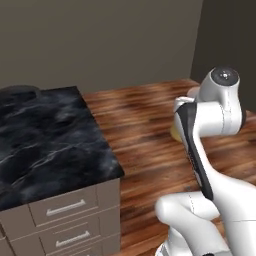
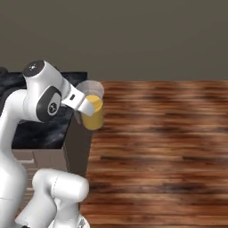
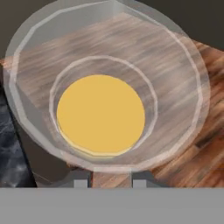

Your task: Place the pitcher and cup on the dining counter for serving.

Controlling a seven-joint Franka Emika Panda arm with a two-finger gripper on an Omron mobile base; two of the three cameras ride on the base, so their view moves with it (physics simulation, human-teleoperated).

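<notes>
Clear pitcher (image 2: pixel 92 111), orange-yellow contents: clamped by its rim in the fingers (image 3: pixel 106 180), carried over wooden floor (image 2: pixel 169 147) beside black marble counter (image 1: pixel 45 140); placement outstanding.

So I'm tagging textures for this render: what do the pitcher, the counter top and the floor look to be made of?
The pitcher, held by the end effector, looks like clear glass or plastic: the floor shows through its wall, with orange-yellow at the bottom. The counter top looks like polished black marble with white veins. The floor looks like brown wood planks with streaked grain.
</notes>
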